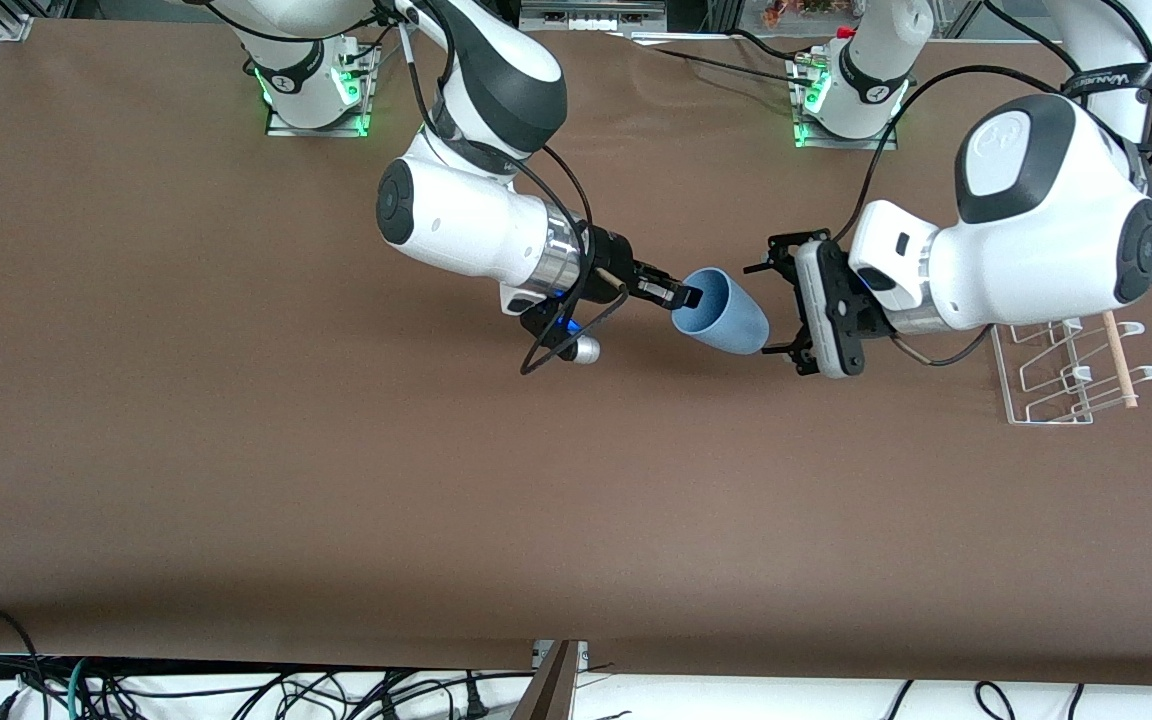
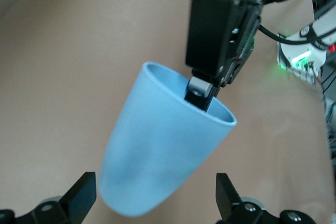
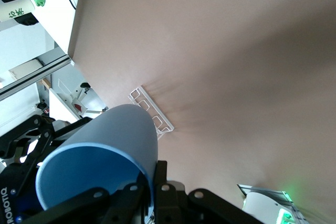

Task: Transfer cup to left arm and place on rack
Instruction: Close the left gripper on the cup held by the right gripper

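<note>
Light-blue plastic cup [image 1: 722, 311] hangs in the air over the middle of the table [image 1: 236, 450], pinched at its rim by the right gripper [image 1: 683, 295]: one finger sits inside the mouth, the other outside, clamped on the wall. Cup lies tilted, closed base pointing toward the left gripper [image 1: 781, 308], whose fingers [image 2: 79, 200] are spread wide on either side of the base in the left wrist view, not touching it. Handover not yet made. Risk, as I judge it: the taper narrows toward the base, so a closing grip low on the cup may squeeze it back out toward the right gripper; a release by the right gripper before the left has closed would drop the cup to the table. Thin wall could also flex under a one-sided rim pinch. White wire rack [image 1: 1061, 375] sits under the left arm's wrist, near the table edge at that arm's end. Bare brown surface below both grippers and toward the front camera leaves free room to swing.
</note>
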Motion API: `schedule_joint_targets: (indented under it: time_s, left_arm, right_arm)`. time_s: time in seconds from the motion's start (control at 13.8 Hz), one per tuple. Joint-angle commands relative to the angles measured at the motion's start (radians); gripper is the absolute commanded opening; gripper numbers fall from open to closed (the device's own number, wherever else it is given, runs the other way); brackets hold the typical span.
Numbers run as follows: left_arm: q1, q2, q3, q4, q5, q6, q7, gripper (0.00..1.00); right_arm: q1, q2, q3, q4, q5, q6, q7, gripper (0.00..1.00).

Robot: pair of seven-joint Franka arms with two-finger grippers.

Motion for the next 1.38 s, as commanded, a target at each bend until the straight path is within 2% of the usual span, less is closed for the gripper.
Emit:
schedule_joint_targets:
  time_s: [0.0,0.36,0.65,0.72,0.8,0.87,0.94,1.01,1.23,1.3]
  left_arm:
    - [-0.020,0.015,0.008,0.017,-0.030,0.017,0.138,1.00]
    - [-0.059,0.027,0.008,0.012,-0.070,0.042,0.235,1.00]
    - [-0.047,0.064,0.008,0.011,-0.075,0.056,0.329,1.00]
    - [-0.051,0.069,0.008,0.012,-0.081,0.059,0.355,0.97]
    - [-0.053,0.078,0.008,0.012,-0.108,0.059,0.388,0.55]
    - [-0.050,0.083,0.010,0.011,-0.127,0.057,0.393,0.27]
    - [-0.047,0.084,0.010,0.011,-0.127,0.056,0.395,0.06]
    - [-0.045,0.084,0.010,0.012,-0.127,0.056,0.395,0.00]
    - [-0.044,0.083,0.010,0.012,-0.127,0.049,0.393,0.00]
    - [-0.042,0.081,0.012,0.012,-0.124,0.046,0.389,0.00]
  right_arm:
    - [-0.014,0.007,0.014,0.028,0.020,-0.019,0.009,0.00]
    - [-0.014,0.006,0.014,0.030,0.034,-0.020,0.011,0.00]
    - [-0.014,0.004,0.014,0.030,0.040,-0.020,0.012,0.00]
    - [-0.014,0.004,0.014,0.030,0.040,-0.020,0.012,0.00]
    - [-0.014,0.004,0.014,0.030,0.040,-0.020,0.012,0.00]
    - [-0.014,0.004,0.014,0.030,0.039,-0.020,0.011,0.00]
    - [-0.014,0.004,0.014,0.030,0.040,-0.020,0.011,0.00]
    - [-0.014,0.004,0.014,0.030,0.039,-0.019,0.011,0.00]
    - [-0.014,0.004,0.014,0.030,0.039,-0.019,0.011,0.00]
    - [-0.014,0.004,0.014,0.030,0.039,-0.019,0.011,0.26]
